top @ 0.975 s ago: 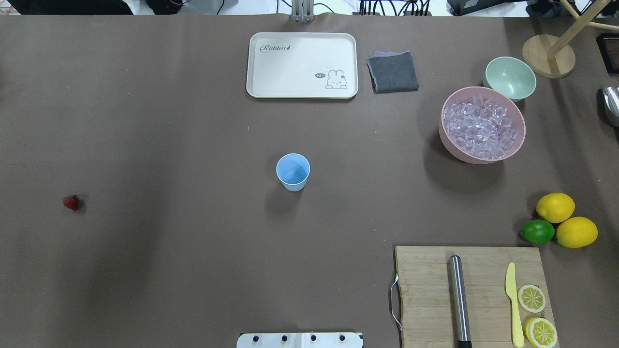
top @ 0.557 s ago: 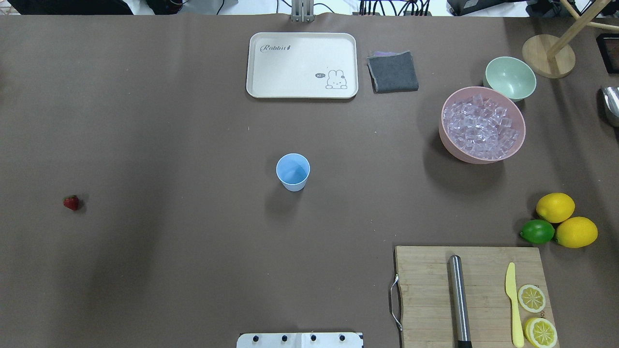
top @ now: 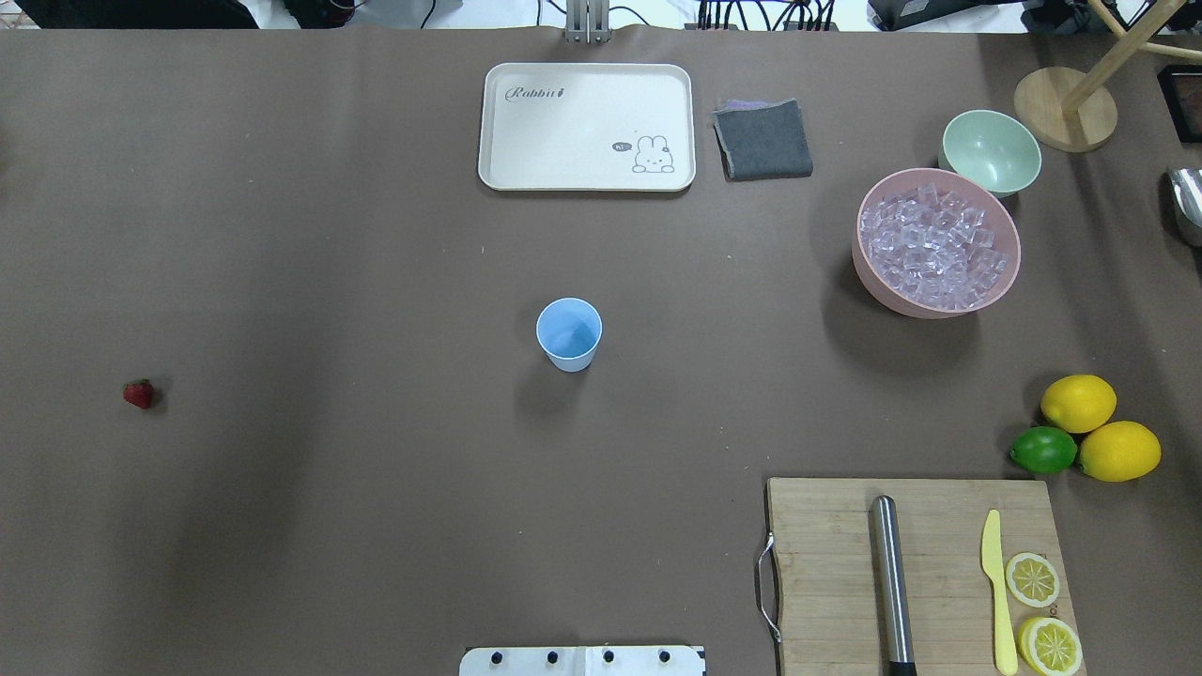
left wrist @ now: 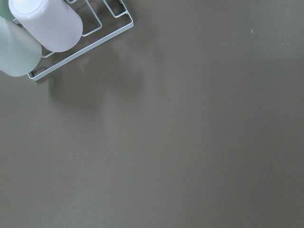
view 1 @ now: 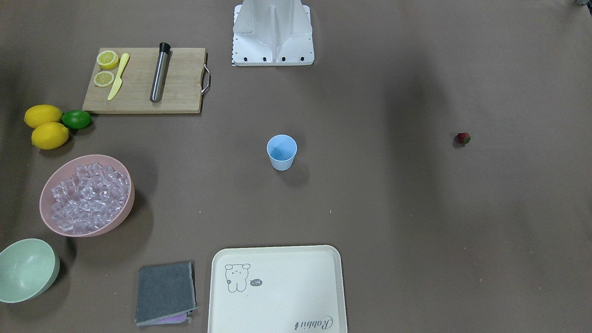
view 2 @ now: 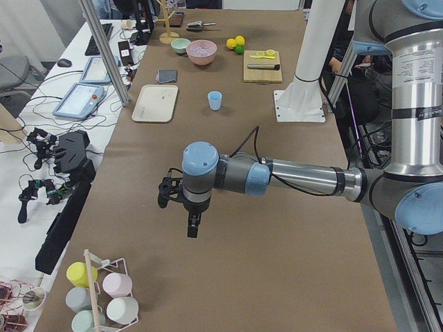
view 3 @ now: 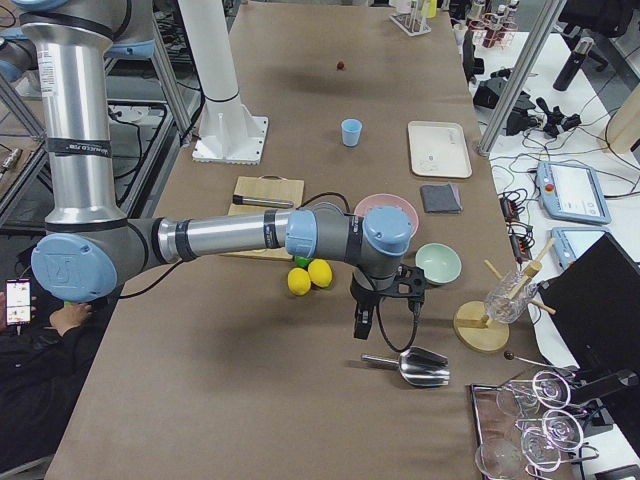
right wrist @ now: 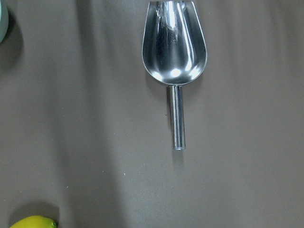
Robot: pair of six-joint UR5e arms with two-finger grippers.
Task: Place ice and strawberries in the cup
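Observation:
The light blue cup (top: 569,333) stands upright and empty at the table's middle, also in the front view (view 1: 281,151). The ice (top: 939,249) fills a pink bowl (top: 865,271) at the far right. The one strawberry (top: 139,393) lies alone at the far left, but on the right in the front view (view 1: 463,138). My left gripper (view 2: 192,225) hangs over bare table far left of the strawberry. My right gripper (view 3: 360,325) hangs high above a metal scoop (right wrist: 174,42). I cannot tell whether either gripper is open or shut.
A pale green bowl (top: 991,148), a cream tray (top: 587,127) and a grey cloth (top: 762,139) lie at the back. Two lemons (top: 1078,402) and a lime (top: 1043,450) sit beside a cutting board (top: 826,563) holding a knife, a metal rod and lemon slices. A rack of cups (left wrist: 42,28) stands at the left end.

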